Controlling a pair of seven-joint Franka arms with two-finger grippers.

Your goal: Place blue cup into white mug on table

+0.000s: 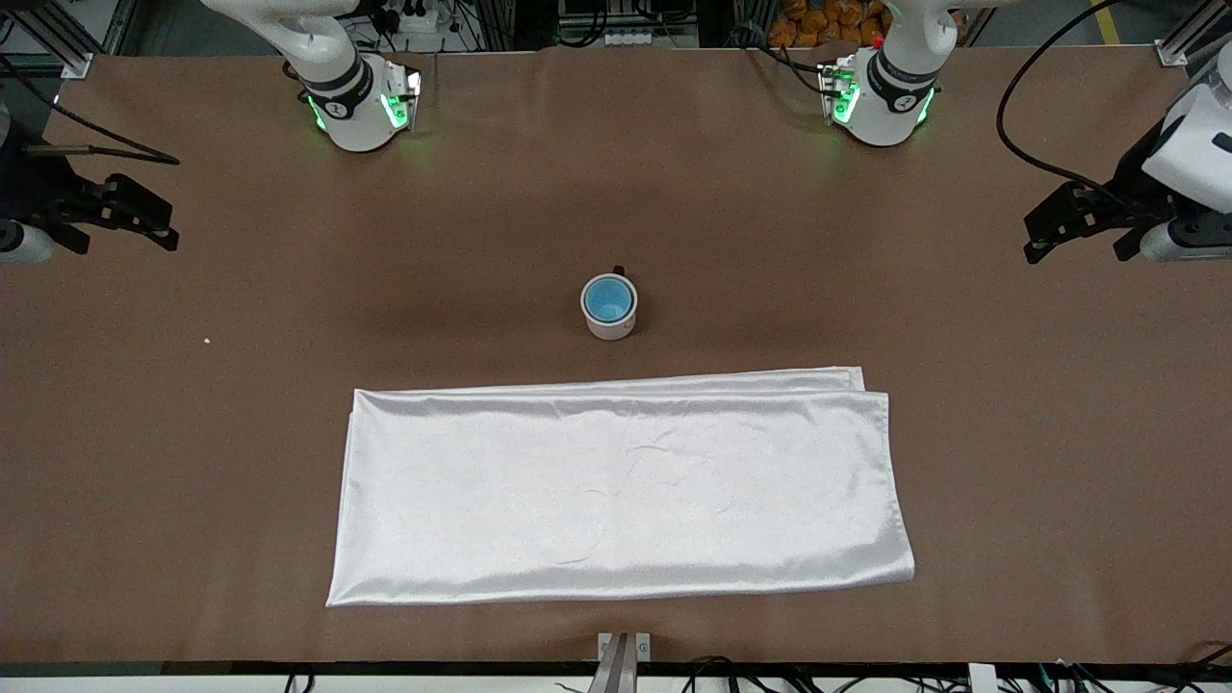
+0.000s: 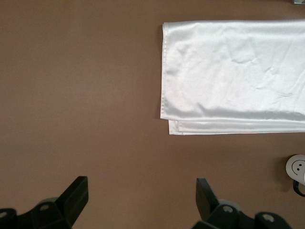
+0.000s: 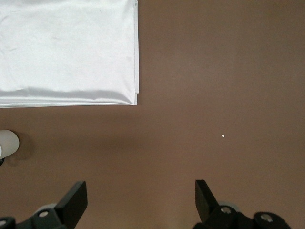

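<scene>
The blue cup (image 1: 608,298) sits upright inside the white mug (image 1: 609,329), which stands at the middle of the brown table (image 1: 866,289) with its black handle toward the robots' bases. An edge of the mug shows in the left wrist view (image 2: 298,167) and in the right wrist view (image 3: 7,143). My left gripper (image 1: 1076,248) is open and empty over the left arm's end of the table, far from the mug; it also shows in its wrist view (image 2: 142,193). My right gripper (image 1: 125,239) is open and empty over the right arm's end; it also shows in its wrist view (image 3: 141,195).
A folded shiny white cloth (image 1: 621,486) lies flat, nearer to the front camera than the mug; it also shows in the left wrist view (image 2: 233,71) and the right wrist view (image 3: 66,47). A tiny white speck (image 1: 207,340) lies toward the right arm's end.
</scene>
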